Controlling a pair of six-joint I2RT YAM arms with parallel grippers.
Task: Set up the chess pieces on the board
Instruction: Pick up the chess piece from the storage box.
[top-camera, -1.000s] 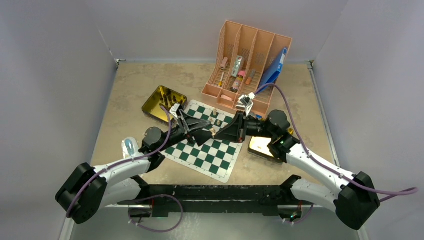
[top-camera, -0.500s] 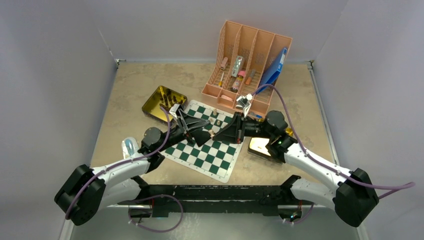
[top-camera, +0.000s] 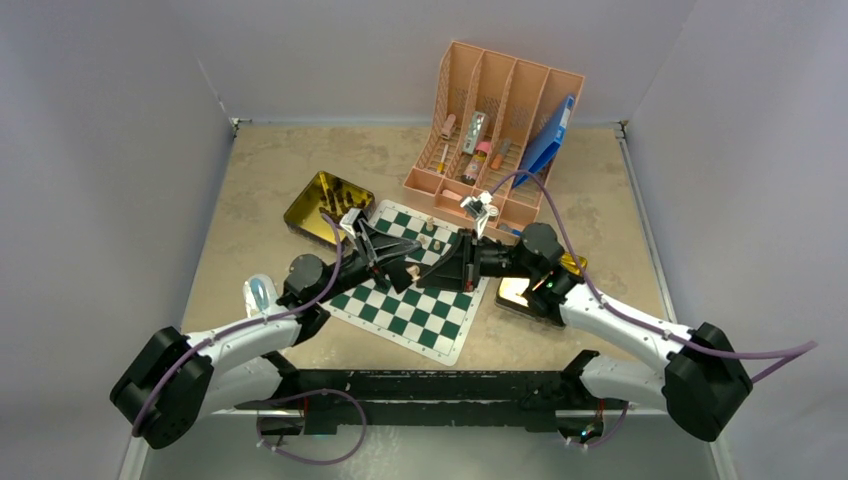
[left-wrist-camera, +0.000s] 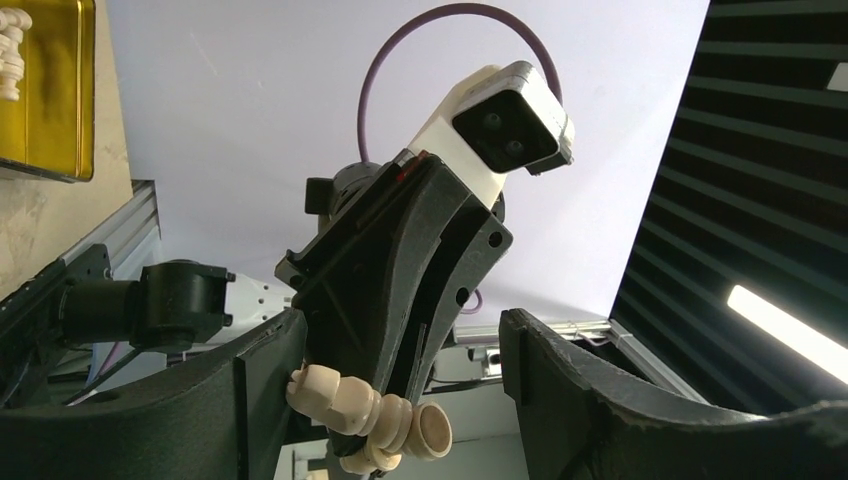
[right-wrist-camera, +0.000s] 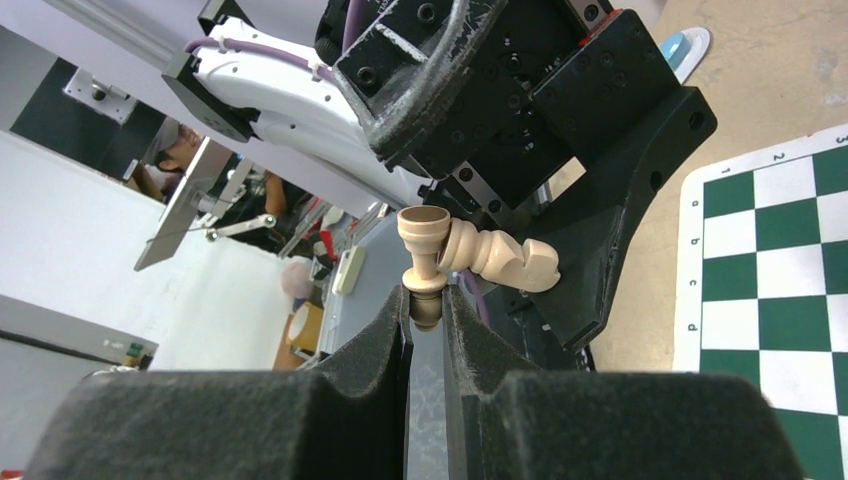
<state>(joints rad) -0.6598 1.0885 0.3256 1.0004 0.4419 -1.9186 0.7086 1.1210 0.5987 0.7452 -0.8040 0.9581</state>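
The green-and-white board (top-camera: 420, 305) lies at the table's middle, with a few chess pieces (top-camera: 433, 235) standing near its far edge. My grippers meet above it. My right gripper (right-wrist-camera: 427, 300) is shut on the head of a pale tan pawn (right-wrist-camera: 424, 255), its base pointing away. A pale tan knight (right-wrist-camera: 500, 256) lies sideways, base against the pawn, head touching one finger (left-wrist-camera: 255, 395) of my left gripper (left-wrist-camera: 400, 335), whose jaws stand wide apart. The knight (left-wrist-camera: 345, 395) also shows in the left wrist view. In the top view the left gripper (top-camera: 403, 268) and right gripper (top-camera: 438, 268) almost touch.
A gold tin (top-camera: 325, 205) lies left of the board; dark pieces (left-wrist-camera: 10, 50) rest in it. A second gold tin (top-camera: 512, 292) lies under my right arm. A pink desk organizer (top-camera: 495, 130) stands at the back. A small blue-and-white object (top-camera: 260, 293) lies by my left arm.
My right arm has moved left, bringing its gripper up against the left gripper. The left arm has stayed nearly still.
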